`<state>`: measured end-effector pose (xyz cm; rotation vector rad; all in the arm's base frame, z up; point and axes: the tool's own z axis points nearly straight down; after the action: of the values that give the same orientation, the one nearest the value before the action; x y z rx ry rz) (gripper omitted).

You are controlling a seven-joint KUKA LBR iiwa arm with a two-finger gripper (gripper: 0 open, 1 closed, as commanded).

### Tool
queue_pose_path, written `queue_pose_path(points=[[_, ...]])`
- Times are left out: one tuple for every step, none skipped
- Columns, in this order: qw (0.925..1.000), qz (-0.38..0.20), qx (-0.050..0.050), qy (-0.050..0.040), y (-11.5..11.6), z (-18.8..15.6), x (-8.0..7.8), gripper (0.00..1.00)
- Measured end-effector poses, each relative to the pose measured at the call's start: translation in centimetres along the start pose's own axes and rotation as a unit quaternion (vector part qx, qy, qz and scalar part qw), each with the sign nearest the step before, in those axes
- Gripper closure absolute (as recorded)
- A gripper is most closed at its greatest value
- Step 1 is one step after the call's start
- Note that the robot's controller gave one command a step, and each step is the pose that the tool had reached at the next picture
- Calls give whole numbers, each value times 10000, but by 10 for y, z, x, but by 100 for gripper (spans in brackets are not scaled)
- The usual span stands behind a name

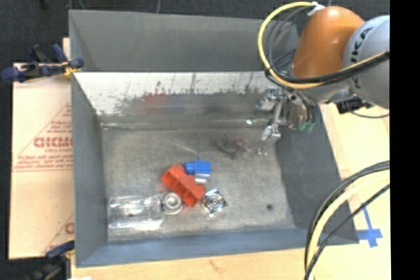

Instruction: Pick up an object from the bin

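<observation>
1. Camera view, the robot: the arm reaches in from the right, and its orange cover (325, 42) sits above the back right corner of the grey metal bin (88, 174). Looped cables (275, 29) hang around the cover.
2. Camera view, the claw: the claw (266, 140) hangs low over the right part of the bin's floor, near the back wall and not far from the right wall. Whether it is apart or together I cannot tell, since its metal parts blend into the grey behind them. Nothing can be made out in its grip.
3. Camera view, nearest thing: a small dark lump (231, 145) lies on the floor just left of the claw, close beside it. It is dim enough that it might be partly shadow, and I cannot tell whether the claw touches it.
4. Camera view, the heap: the rest lies well apart from the claw, toward the front left of the floor.
   - A red block (182, 184) lies slanted in the middle of the group.
   - A small blue piece (199, 168) touches its upper right end.
   - A round silver cap (172, 202) sits against the block's lower edge.
   - A crumpled bit of foil (214, 202) lies just right of the block.
   - A clear plastic wrapper (134, 213) lies leftmost, near the front wall.
</observation>
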<state>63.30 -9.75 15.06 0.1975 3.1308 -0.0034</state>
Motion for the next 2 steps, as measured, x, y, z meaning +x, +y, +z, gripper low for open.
queue_pose_path(points=[[10000, -59, -28, 1, 83, 32, -13, 0], [9959, 902, -11, 22, 66, 64, 6, 0]])
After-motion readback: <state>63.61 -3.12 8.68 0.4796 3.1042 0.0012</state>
